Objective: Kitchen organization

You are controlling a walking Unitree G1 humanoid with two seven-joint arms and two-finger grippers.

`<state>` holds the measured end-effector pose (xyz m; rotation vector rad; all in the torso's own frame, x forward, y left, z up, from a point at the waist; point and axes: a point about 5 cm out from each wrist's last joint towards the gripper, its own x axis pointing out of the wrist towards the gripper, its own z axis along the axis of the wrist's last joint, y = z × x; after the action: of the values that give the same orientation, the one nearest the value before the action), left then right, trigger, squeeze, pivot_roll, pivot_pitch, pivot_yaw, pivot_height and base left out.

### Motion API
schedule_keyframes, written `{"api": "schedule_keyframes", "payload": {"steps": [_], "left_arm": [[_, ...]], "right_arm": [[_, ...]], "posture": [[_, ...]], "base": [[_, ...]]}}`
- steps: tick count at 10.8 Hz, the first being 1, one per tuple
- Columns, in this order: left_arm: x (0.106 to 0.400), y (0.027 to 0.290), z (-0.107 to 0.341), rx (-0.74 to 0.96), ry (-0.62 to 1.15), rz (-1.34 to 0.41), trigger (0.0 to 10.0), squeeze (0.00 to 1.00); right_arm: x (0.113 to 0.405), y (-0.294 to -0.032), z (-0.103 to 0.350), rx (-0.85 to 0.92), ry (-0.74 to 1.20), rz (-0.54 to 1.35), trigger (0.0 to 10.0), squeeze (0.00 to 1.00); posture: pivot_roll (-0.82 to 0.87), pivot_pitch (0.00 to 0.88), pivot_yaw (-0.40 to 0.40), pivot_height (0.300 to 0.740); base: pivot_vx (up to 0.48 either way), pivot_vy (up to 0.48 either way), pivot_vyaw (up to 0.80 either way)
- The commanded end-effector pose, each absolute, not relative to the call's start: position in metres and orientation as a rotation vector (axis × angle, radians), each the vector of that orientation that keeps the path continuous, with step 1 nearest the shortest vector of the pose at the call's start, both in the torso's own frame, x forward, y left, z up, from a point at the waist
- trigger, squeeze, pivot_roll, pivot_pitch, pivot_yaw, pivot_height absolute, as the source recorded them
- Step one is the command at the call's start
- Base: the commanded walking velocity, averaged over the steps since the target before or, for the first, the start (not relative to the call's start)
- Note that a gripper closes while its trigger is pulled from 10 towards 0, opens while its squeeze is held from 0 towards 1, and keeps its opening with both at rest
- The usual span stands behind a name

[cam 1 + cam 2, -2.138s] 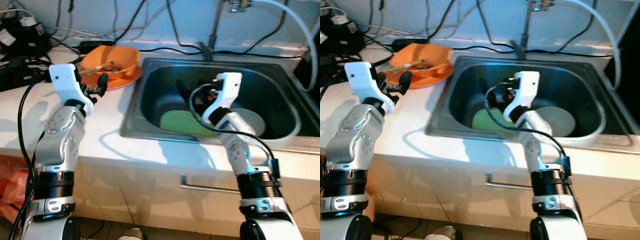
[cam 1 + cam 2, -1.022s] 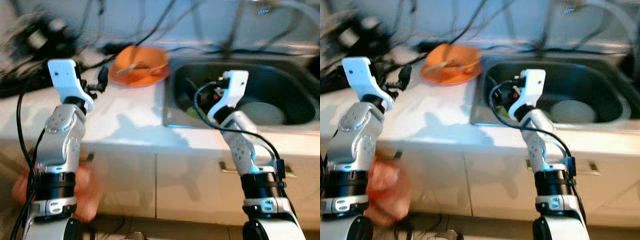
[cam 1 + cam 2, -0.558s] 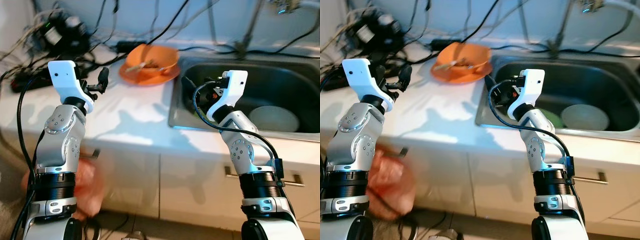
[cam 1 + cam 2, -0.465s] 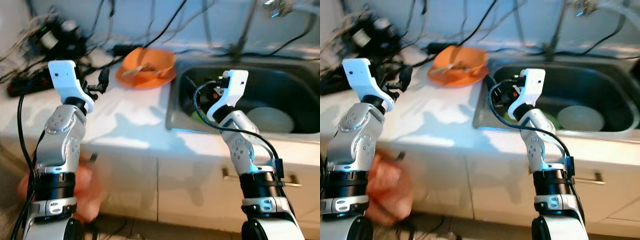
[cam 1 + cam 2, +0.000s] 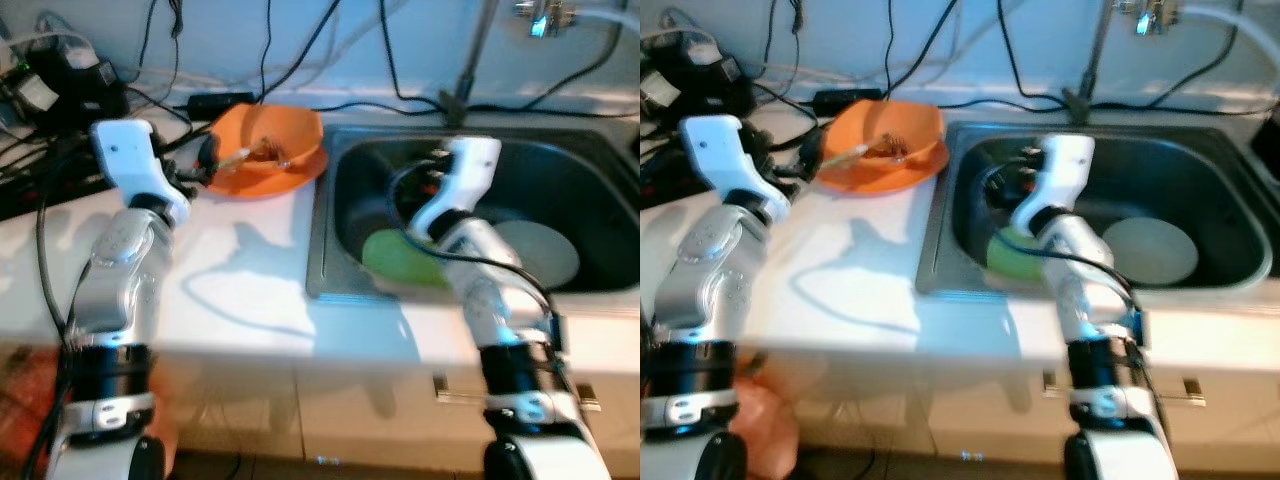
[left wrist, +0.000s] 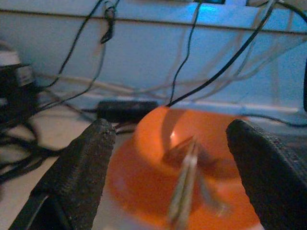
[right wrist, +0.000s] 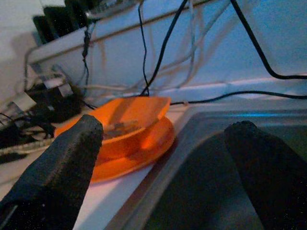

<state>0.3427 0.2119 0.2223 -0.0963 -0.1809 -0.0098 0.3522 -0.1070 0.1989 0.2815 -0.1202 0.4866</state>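
Note:
An orange bowl (image 5: 265,140) stands on an orange plate (image 5: 250,178) on the white counter, just left of the steel sink (image 5: 330,250). Utensils (image 6: 184,191) lie in the bowl. A green plate (image 5: 395,258) and a white plate (image 5: 540,252) lie in the sink basin. My left gripper (image 5: 205,155) hovers close to the bowl's left side; in the left wrist view its fingers (image 6: 86,172) stand wide open around the bowl (image 6: 192,139). My right gripper (image 5: 425,175) is raised over the sink's left half, open and empty, with fingers (image 7: 62,163) apart and facing the bowl (image 7: 129,120).
Black cables, plugs and adapters (image 5: 60,80) crowd the counter's back left. A faucet pipe (image 5: 470,60) rises behind the sink. A drawer handle (image 5: 450,390) sits below the counter edge, and something orange-red (image 5: 20,370) lies on the floor at lower left.
The whole view has shifted as the camera moved closer to the counter. My left gripper now sits nearer the orange bowl. Both arms keep the same raised pose, fingers open.

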Motion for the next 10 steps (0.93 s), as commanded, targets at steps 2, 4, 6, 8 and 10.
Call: {"api": "schedule_keyframes", "payload": {"steps": [2,4,6,8,10], "left_arm": [[0.341,0.205,0.233,-0.08,-0.241,-0.012,10.0,0.0],[0.34,0.211,0.238,-0.068,-0.273,0.044,10.0,0.0],[0.339,0.22,0.24,-0.04,-0.28,0.119,10.0,0.0],[0.34,0.224,0.243,-0.023,-0.293,0.151,10.0,0.0],[0.34,0.224,0.243,-0.029,-0.285,0.151,10.0,0.0]], "right_arm": [[0.353,-0.121,0.198,0.271,-0.121,0.447,10.0,0.0],[0.353,-0.121,0.197,0.268,-0.119,0.449,10.0,0.0],[0.354,-0.122,0.198,0.273,-0.119,0.442,10.0,0.0],[0.352,-0.121,0.2,0.258,-0.143,0.47,10.0,0.0],[0.351,-0.119,0.2,0.252,-0.143,0.476,10.0,0.0]], "posture": [[0.21,0.0,0.045,0.74],[0.21,0.001,0.044,0.74],[0.21,0.001,0.045,0.74],[0.21,0.002,0.046,0.74],[0.21,0.005,0.048,0.74]], "base": [[0.0,0.0,0.0],[0.0,0.0,0.0],[0.0,0.0,0.0],[0.0,0.0,0.4],[0.0,0.0,0.8]]}}
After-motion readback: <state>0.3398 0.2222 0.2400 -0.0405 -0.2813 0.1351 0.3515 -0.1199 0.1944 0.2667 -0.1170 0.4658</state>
